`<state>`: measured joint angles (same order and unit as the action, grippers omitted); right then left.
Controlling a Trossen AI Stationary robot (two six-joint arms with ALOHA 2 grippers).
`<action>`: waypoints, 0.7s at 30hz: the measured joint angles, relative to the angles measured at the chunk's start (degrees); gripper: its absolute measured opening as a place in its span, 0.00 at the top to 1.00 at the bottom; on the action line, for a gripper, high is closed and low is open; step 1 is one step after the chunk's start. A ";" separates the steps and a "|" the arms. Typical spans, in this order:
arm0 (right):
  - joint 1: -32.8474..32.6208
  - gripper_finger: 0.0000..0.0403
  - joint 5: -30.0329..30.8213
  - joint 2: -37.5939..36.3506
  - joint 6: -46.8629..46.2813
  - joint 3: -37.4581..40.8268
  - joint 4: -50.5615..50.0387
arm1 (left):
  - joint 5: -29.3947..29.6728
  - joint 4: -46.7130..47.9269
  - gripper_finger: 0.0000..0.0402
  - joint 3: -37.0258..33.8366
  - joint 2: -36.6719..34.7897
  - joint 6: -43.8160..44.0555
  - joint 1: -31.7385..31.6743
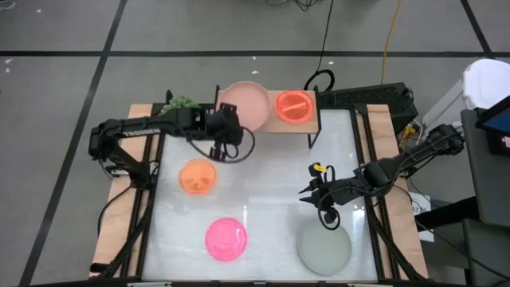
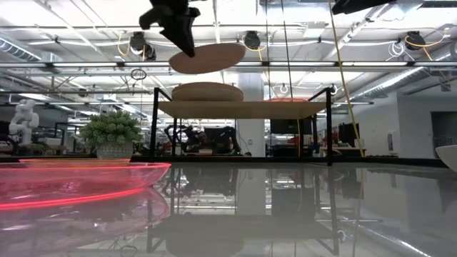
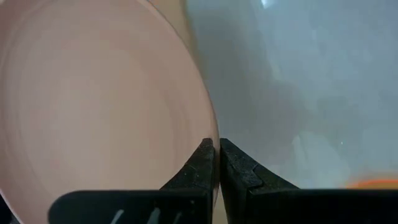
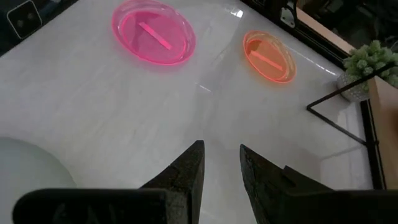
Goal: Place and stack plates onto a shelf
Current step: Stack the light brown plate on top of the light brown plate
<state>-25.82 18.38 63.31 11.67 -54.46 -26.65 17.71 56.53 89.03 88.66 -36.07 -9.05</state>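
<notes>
My left gripper [image 1: 231,127] is shut on a dusty pink plate [image 1: 245,102], which hangs over the left half of the light-wood shelf [image 2: 243,109]. In the low view the held plate [image 2: 207,58] floats above a beige plate [image 2: 207,91] that rests on the shelf board. A translucent orange plate [image 1: 294,105] lies on the shelf's right half. On the table lie an orange plate [image 1: 197,176], a magenta plate [image 1: 226,238] and a pale grey-green plate [image 1: 324,246]. My right gripper [image 1: 320,198] hovers open above the table, just beyond the grey-green plate, holding nothing. My left gripper pinches the pink plate's rim [image 3: 210,138] between its two fingers, one finger on the upper face and one underneath. The fingers [image 2: 187,41] slant down onto the rim from the table's left. The plate is lifted clear, nearly level, above the beige plate.
A small potted plant [image 1: 179,104] stands just left of the shelf. The shelf's thin black legs [image 2: 329,125] stand on the table's far part. Bare white table lies between the loose plates.
</notes>
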 joint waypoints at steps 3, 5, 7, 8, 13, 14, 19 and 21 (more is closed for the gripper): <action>-0.02 0.78 1.08 0.00 1.11 0.00 0.00 | -2.79 -2.34 0.97 0.00 0.00 -2.93 -3.97; 0.01 0.78 2.88 0.00 1.26 0.00 0.00 | -4.46 -3.28 0.97 0.00 0.00 -4.31 -6.42; 0.04 0.78 4.37 0.00 1.27 0.00 -0.03 | -5.87 -3.54 0.97 0.00 0.52 -5.54 -8.50; 0.04 0.78 4.48 0.00 1.26 0.00 -0.12 | -5.91 -3.55 0.97 0.00 0.90 -5.73 -9.41; 0.04 0.78 4.36 0.00 1.48 0.02 -0.22 | -9.14 -3.71 0.97 0.06 1.72 -6.93 -13.03; 0.04 0.78 4.36 0.00 1.50 0.02 -0.22 | -9.81 -3.95 0.97 0.07 1.90 -6.95 -13.69; 0.04 0.78 4.35 0.00 1.50 0.02 -0.40 | -10.25 -3.60 0.96 -0.02 3.25 -7.15 -14.57; 0.04 0.78 4.34 0.00 1.50 0.02 -0.44 | -10.75 -3.17 0.96 -0.04 3.30 -7.32 -14.68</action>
<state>-25.78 22.72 63.31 13.17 -54.43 -27.09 6.96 53.36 88.99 91.96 -43.39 -23.74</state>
